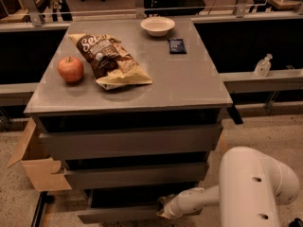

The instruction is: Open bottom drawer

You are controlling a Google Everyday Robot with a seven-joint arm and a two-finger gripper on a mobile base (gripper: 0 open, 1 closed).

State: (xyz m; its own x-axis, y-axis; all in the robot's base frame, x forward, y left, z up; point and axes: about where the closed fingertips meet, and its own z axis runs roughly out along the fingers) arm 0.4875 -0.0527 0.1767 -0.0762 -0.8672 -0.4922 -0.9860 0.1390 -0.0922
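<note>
The grey desk (189, 86) carries four things on its flat top. A red apple (70, 69) sits near the left edge. Just right of it, apart from it, lies a crumpled brown chip bag (111, 60), slanting from far left to near right. A pale bowl (157, 26) stands at the far edge, with a small dark flat packet (177, 46) nearer, to its right. The hand (163, 208) is low at the desk's front, at the bottom drawer (118, 215).

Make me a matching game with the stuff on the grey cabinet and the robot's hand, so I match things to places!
Things: 1 apple; 2 bowl; 3 chip bag; 4 gripper.
Places: A low down at the bottom drawer front; B back edge of the cabinet top; C left side of the top; D just right of the apple.
Pairs: 1-C, 2-B, 3-D, 4-A.
</note>
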